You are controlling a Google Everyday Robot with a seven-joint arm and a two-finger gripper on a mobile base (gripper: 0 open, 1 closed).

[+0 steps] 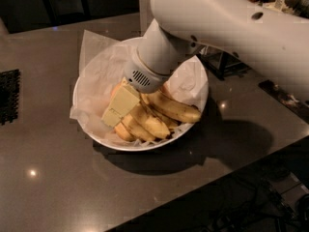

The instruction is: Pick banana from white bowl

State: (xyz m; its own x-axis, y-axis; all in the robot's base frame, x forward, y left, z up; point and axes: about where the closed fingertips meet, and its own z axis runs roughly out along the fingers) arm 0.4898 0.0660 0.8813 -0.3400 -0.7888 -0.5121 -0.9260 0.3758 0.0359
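The white bowl [92, 129] stands in the middle of the dark counter, lined with crinkled white paper [99, 69]. Several yellow bananas lie in its near right half. A speckled banana [176, 109] with brown marks lies to the right, others [145, 123] beside it. My gripper [117, 111] reaches down into the bowl from the upper right. Its pale yellowish fingers [123, 103] sit on the left end of the banana pile, touching it. The arm hides the far ends of the bananas.
A dark counter [53, 178] carries the bowl. A black mat [8, 96] lies at the left edge. A dark rack [227, 64] stands behind the bowl on the right. The counter's front edge runs diagonally at lower right, with cables below.
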